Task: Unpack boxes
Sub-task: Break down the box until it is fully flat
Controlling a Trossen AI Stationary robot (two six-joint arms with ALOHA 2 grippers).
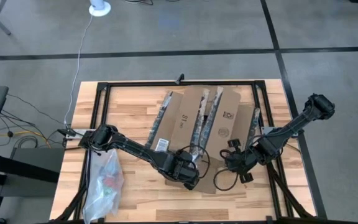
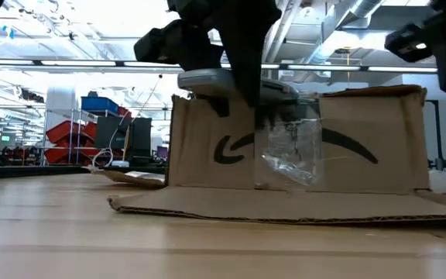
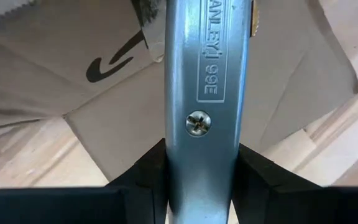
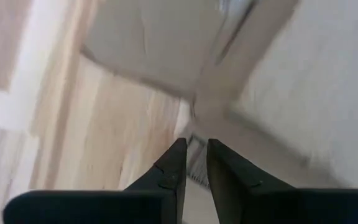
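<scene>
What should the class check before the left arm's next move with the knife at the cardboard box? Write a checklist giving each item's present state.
1. Utility knife clamped in the left gripper's jaws: ok.
2. Knife blade out: cannot tell.
3. Box flaps spread open on the table: ok.
4. Right gripper apart from the knife: ok.
5. Plastic bag lying clear of the box: ok.

Grey floor (image 1: pixel 166 31) crossed by dark lines, bright ceiling lights (image 2: pixel 68 62), red bins (image 2: pixel 64 139) on shelving
</scene>
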